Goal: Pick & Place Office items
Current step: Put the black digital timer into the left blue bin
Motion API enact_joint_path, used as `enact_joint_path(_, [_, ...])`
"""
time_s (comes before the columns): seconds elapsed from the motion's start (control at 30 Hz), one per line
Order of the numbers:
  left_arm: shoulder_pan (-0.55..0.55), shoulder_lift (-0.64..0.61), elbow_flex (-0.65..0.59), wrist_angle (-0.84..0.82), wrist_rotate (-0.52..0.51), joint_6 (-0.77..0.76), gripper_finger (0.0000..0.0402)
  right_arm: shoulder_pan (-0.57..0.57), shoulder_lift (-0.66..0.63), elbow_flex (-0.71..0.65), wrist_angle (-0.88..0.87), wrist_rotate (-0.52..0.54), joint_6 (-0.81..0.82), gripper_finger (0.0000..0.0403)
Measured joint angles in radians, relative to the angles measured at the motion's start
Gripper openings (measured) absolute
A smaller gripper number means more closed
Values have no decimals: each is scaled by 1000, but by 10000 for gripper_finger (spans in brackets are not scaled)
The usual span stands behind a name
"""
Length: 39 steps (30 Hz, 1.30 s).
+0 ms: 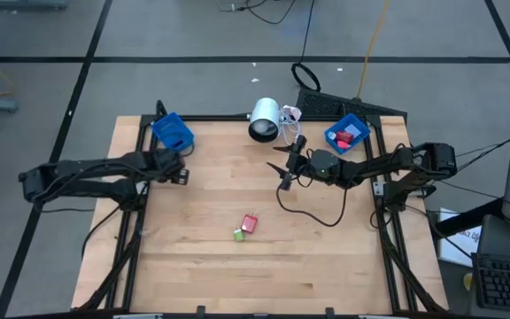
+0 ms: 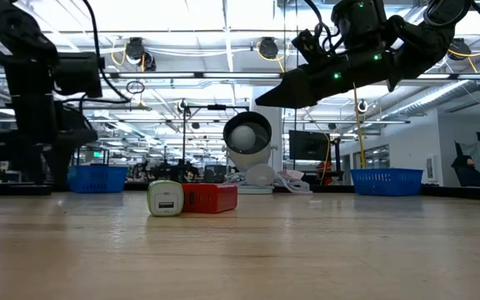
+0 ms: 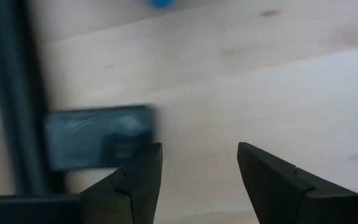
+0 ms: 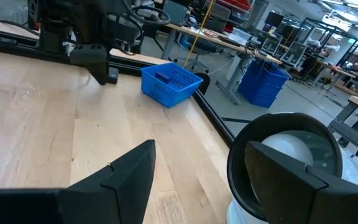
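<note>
High view, items: a red block (image 1: 251, 222) and a small green-and-white piece (image 1: 238, 235) lie touching each other near the middle of the tabletop (image 1: 202, 266), toward its near edge; more red pieces already sit in the right blue bin (image 1: 347, 133) at the far right corner.
Left gripper (image 1: 182, 175): near the left edge, just in front of the left blue bin (image 1: 173, 131); its wrist view shows the fingers apart with only bare wood between them, nothing held, a dark flat plate (image 3: 98, 137) beside one finger.
Right gripper (image 1: 286, 168): raised over the far-centre tabletop, jaws parted and empty, close by the white lamp (image 1: 264, 120).
Risk, lamp: a swing of the right arm could knock it or snag its cable.
Risk, pick: the two pieces touch, so fingers closing on one would likely push the other away or pinch both.
Risk, left side: closing here grabs nothing, or catches the plate.
</note>
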Motion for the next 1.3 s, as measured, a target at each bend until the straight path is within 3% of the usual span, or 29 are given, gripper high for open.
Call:
enact_joint_path(0.1, [0, 29, 0, 93, 56, 98, 201, 0, 0, 0, 0, 0, 0, 238])
enact_joint_path(0.23, [0, 43, 0, 101, 26, 181, 185, 0, 0, 0, 0, 0, 0, 238])
enact_joint_path(0.67, [0, 34, 24, 11, -78, 132, 154, 0, 0, 0, 0, 0, -3, 238])
enact_joint_path(0.93, [10, 47, 26, -144, -133, -81, 162, 0, 0, 0, -1, 0, -1, 238])
enact_joint_path(1.3, [95, 133, -21, 62, -92, 49, 134, 0, 0, 0, -1, 0, 0, 238])
